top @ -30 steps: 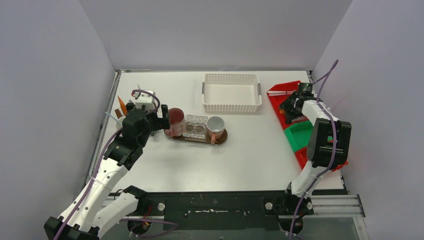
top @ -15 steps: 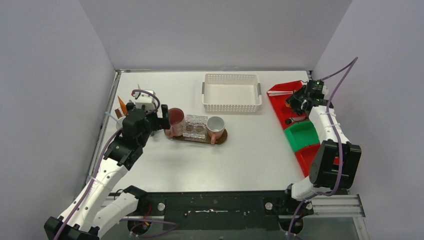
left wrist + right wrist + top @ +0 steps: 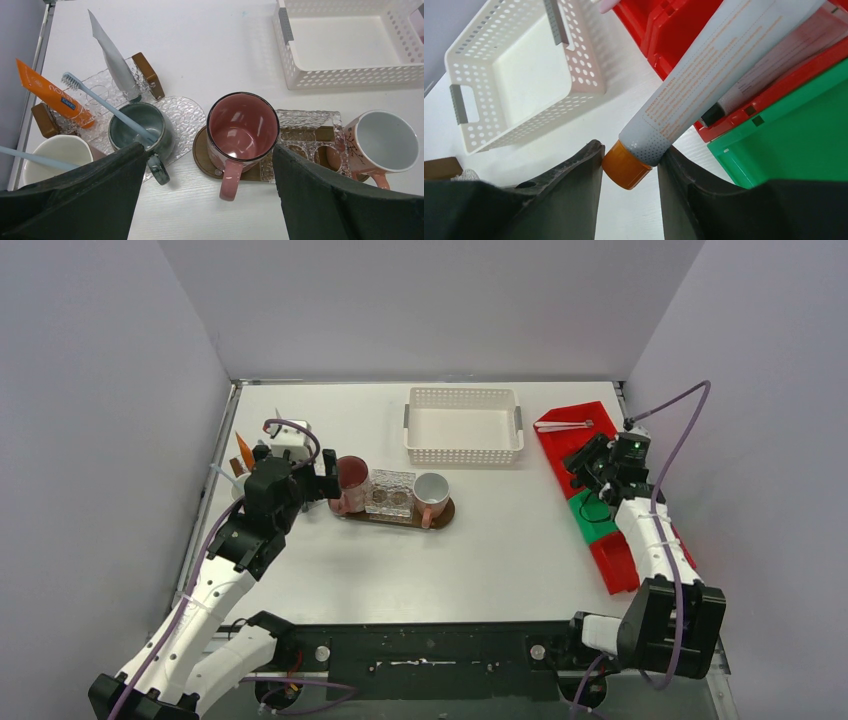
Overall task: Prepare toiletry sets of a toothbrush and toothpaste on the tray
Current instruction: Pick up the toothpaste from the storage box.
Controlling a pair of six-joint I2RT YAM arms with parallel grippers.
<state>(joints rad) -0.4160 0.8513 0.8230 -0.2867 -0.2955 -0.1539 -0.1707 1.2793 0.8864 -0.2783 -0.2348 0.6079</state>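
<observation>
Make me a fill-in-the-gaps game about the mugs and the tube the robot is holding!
The right fingers grip a grey tube with an ___ cap.
The maroon mug is ___ inside.
A blue ___ leans in the dark green mug.
Missing words: orange, empty, toothbrush.
</observation>
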